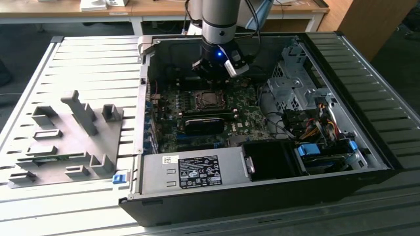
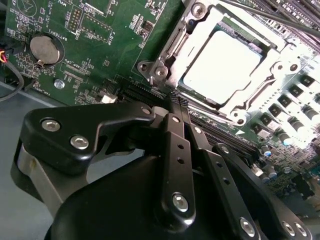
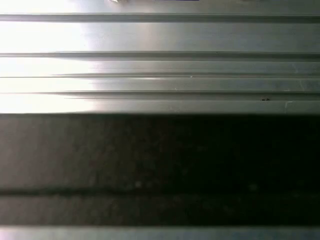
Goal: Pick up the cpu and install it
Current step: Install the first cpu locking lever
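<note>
1. The white label point(image 1: 198, 172) on the grey power-supply box point(image 1: 157, 179) carries dense black print and small signs, too small to read.
2. The green motherboard point(image 2: 100, 60) in the second wrist view has tiny white markings beside its parts, and no word is clear.

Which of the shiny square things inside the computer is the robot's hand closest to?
The cpu, the silvery square lying in the metal-framed socket on the green board, just ahead of the hand. The grey power-supply box sits at the case's near edge.

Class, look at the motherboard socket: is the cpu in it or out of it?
In. The cpu's silvery top lies flat inside the socket's metal frame in the second wrist view, with the gripper just beside the socket.
</note>
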